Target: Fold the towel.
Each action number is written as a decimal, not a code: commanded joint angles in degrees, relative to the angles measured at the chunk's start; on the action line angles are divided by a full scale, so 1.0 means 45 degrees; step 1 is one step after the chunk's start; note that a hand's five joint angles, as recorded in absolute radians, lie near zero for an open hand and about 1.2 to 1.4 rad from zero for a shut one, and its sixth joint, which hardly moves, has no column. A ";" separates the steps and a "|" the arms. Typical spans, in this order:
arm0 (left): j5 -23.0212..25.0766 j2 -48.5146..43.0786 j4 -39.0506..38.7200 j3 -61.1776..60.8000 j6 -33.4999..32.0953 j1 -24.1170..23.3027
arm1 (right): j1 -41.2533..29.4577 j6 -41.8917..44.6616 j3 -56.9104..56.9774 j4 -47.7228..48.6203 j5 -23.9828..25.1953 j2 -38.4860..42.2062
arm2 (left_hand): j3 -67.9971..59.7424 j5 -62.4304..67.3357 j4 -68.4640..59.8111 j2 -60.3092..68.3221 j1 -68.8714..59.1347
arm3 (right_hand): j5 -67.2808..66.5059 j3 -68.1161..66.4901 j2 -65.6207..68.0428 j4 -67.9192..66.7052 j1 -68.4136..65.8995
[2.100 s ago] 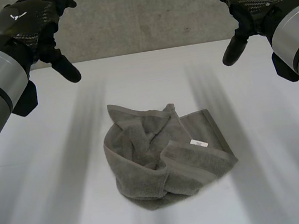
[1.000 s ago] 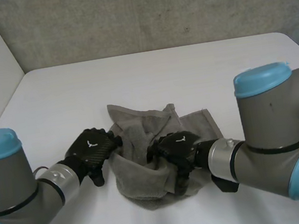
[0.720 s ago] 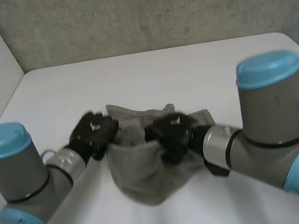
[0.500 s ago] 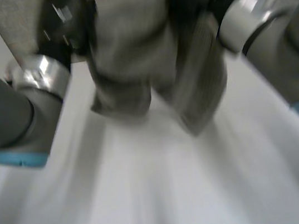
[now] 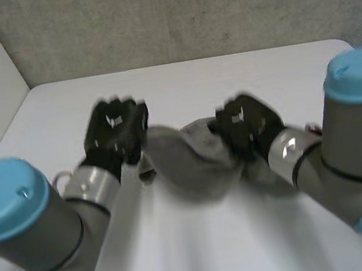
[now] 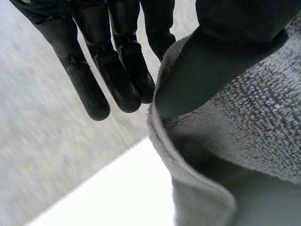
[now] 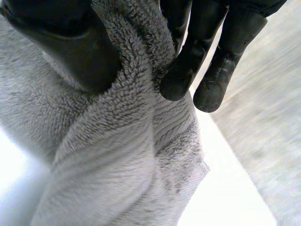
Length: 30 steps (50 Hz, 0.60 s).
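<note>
The grey towel (image 5: pixel 195 164) sags in a bunch between my two hands, over the middle of the white table (image 5: pixel 204 248). Two seconds ago it lay crumpled there, with both my hands open above it. Now my left hand (image 5: pixel 115 128) pinches one edge between thumb and straight fingers, and my right hand (image 5: pixel 246 124) clamps a fold on the opposite side the same way.
</note>
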State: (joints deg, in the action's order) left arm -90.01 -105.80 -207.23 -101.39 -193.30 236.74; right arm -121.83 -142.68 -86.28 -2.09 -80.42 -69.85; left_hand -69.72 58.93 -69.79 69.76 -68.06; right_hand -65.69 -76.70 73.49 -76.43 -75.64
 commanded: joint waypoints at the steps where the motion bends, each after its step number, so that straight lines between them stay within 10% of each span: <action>1: 0.0315 0.0287 0.0522 -0.1025 -0.0013 0.0008 | 0.0099 0.0868 -0.0632 -0.1992 -0.0078 -0.0082 | -0.2285 0.2460 -0.2268 0.2275 -0.2654 | 0.0694 0.0919 -0.0205 0.0858 0.0683; 7: 0.0315 0.1049 0.0757 -0.1122 -0.0013 0.0008 | 0.0275 -0.0202 -0.0574 -0.2445 0.0020 -0.1213 | -0.2285 0.2460 -0.2268 0.2275 -0.2654 | 1.4457 1.4682 -1.3968 1.4621 1.4446; 30: 0.0355 0.3608 0.0699 -0.3368 -0.0013 -0.0012 | 0.1956 -0.2160 0.3289 -0.4901 0.2772 -0.0459 | -0.2285 0.2460 -0.2268 0.2275 -0.2654 | 1.1776 1.2002 -1.1288 1.1941 1.1766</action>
State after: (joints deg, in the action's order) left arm -88.42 -90.66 -204.07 -115.45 -193.36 236.68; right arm -112.99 -152.50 -78.14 -18.55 -70.99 -77.77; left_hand -69.72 58.93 -69.80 69.76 -68.09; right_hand -10.15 -19.45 19.15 -19.19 -19.43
